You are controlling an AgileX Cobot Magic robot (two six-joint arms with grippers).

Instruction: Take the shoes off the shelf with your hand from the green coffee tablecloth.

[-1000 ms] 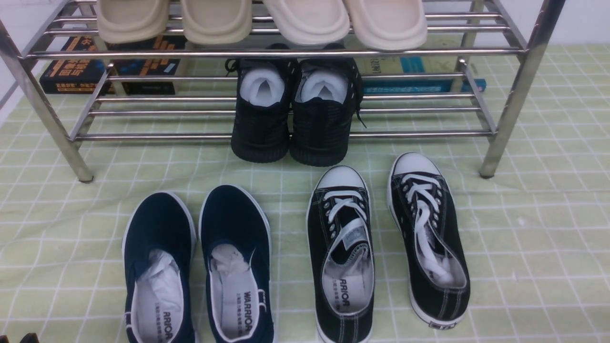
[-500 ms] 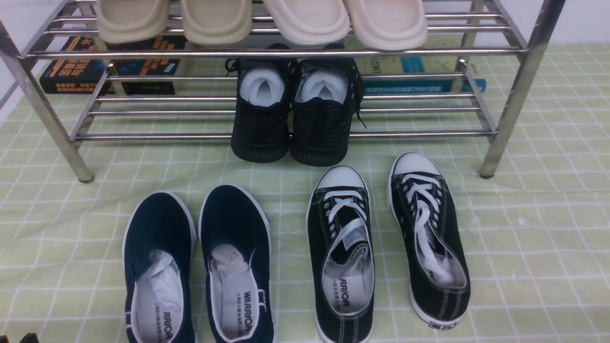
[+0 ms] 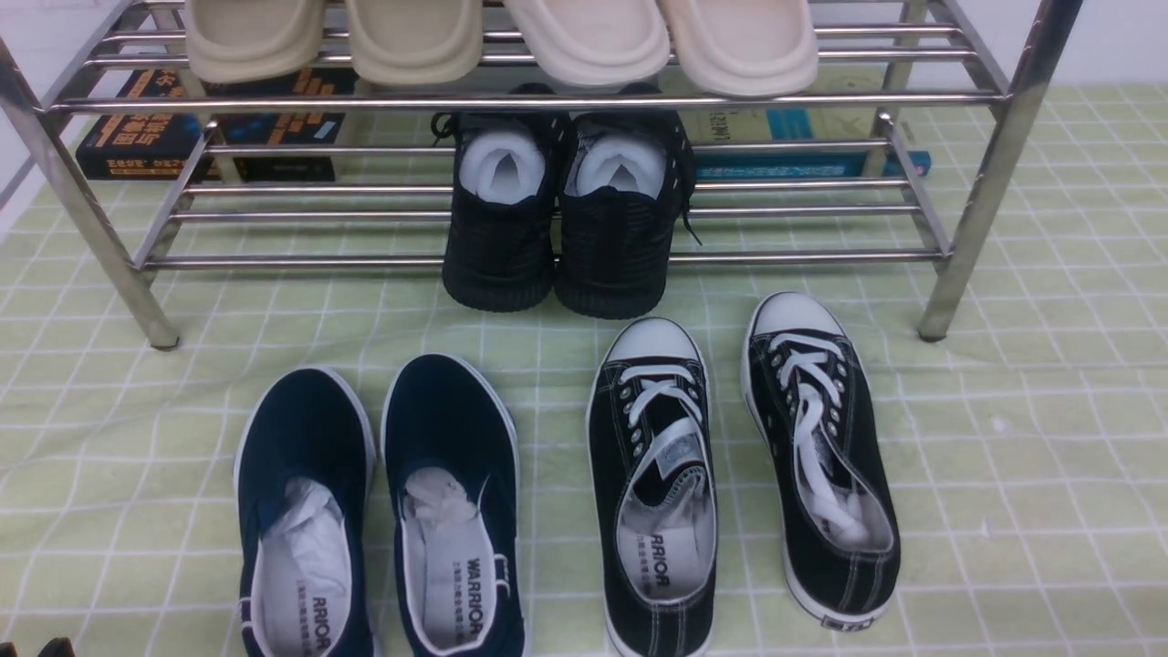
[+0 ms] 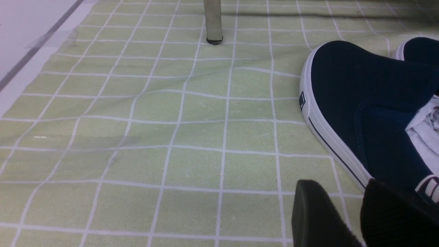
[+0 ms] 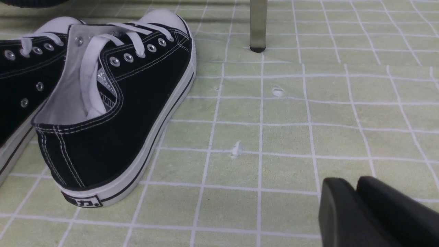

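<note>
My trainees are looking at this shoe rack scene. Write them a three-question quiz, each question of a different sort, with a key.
1. Multiple choice: which footwear sits on the upper tier of the metal shoe rack?
a) navy slip-ons
b) beige clogs
c) black knit sneakers

2. True or false: the black canvas sneakers with white toe caps stand on the green checked tablecloth.

3. Fill in the blank: from the front view, the navy slip-ons lie to the ____ of the canvas sneakers.

Key: 1 b, the beige clogs; 2 true; 3 left.
</note>
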